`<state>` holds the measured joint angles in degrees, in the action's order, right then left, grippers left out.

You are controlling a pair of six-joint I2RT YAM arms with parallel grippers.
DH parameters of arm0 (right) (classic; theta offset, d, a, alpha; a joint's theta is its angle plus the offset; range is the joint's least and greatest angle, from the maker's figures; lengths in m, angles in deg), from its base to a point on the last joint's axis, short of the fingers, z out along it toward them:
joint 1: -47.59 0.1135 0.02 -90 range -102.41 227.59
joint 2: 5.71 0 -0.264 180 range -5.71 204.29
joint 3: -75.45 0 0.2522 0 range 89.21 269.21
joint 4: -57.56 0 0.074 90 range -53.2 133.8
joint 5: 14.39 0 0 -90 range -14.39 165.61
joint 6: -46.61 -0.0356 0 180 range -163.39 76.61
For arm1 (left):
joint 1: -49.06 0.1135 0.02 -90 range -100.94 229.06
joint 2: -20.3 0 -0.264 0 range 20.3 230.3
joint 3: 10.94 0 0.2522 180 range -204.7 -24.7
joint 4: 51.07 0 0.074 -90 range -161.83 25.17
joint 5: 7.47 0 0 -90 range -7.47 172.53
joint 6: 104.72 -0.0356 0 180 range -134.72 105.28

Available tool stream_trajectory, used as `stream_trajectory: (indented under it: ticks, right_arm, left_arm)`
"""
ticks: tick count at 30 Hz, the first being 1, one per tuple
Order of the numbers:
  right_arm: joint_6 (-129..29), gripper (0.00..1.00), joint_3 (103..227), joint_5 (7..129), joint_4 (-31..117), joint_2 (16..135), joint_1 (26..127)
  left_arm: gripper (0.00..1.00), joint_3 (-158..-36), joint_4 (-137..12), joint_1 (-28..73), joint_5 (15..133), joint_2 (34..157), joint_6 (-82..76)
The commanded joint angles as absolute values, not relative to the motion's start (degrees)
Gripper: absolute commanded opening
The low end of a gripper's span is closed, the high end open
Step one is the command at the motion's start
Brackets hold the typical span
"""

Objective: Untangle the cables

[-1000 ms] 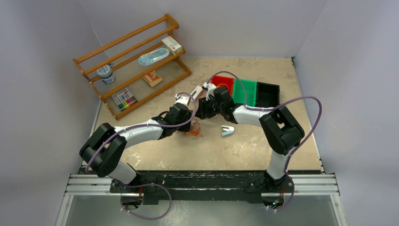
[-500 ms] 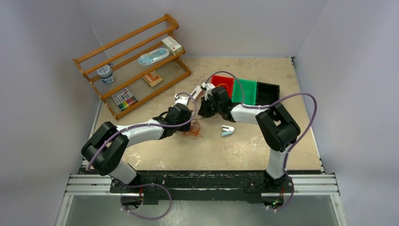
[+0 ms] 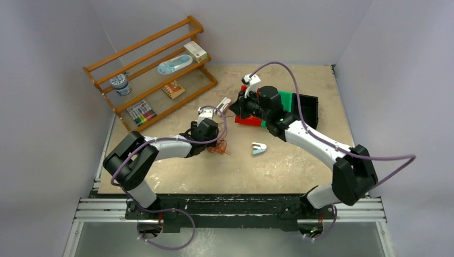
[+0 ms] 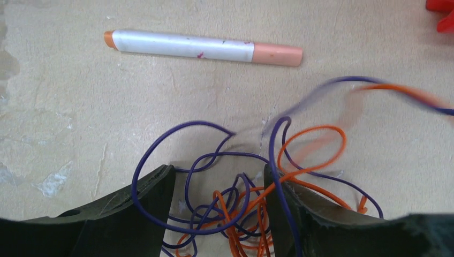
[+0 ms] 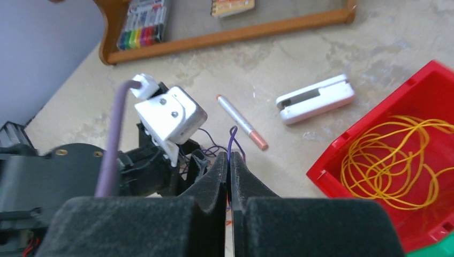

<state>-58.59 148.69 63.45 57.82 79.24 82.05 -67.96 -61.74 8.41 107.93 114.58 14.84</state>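
Observation:
A tangle of purple and orange cables [image 4: 241,203] lies on the table between the fingers of my left gripper [image 4: 218,176], which stands open around it. One orange loop [image 4: 316,128] spreads out to the right. A purple cable strand [image 5: 231,140] rises from the tangle into my right gripper [image 5: 228,160], which is shut on it above the table. From above, the tangle [image 3: 218,147] sits by the left gripper [image 3: 211,140], and the right gripper [image 3: 237,110] hangs near the red bin [image 3: 247,121]. Blurred strands stretch right in the left wrist view.
The red bin [image 5: 332,160] holds a yellow cable [image 5: 396,160]. Green [image 3: 286,99] and black [image 3: 308,107] bins stand beside it. A marker pen [image 4: 203,47] and a white device [image 5: 316,99] lie near the tangle. Another small white object [image 3: 259,148] lies to its right. A wooden rack [image 3: 155,75] stands at the back left.
My right gripper has shut on a purple strand and moved up and back towards the red bin, drawing the strand out. The left gripper has stayed over the tangle.

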Motion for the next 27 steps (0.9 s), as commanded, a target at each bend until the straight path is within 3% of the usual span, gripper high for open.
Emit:
stream_trajectory:
  ticks: [1, 10, 17, 27]
  right_arm:
    - [-57.46, 0.00, 153.01, 68.67, 54.77, 72.82, 81.28]
    - [-55.12, 0.00, 158.41, 76.07, 50.36, 64.41, 77.93]
    - [-51.44, 0.00, 163.51, 81.80, 47.92, 59.83, 77.06]
    - [-45.93, 0.00, 169.55, 90.76, 46.36, 56.07, 77.00]
  left_arm:
    - [0.60, -67.64, -60.98, 8.47, 107.77, 117.02, 16.89]
    - [0.54, -67.50, -60.48, 8.48, 107.66, 118.48, 16.91]
    - [0.42, -67.50, -60.17, 8.46, 107.57, 119.56, 16.73]
    - [0.42, -67.50, -60.31, 8.48, 107.92, 120.40, 16.48]
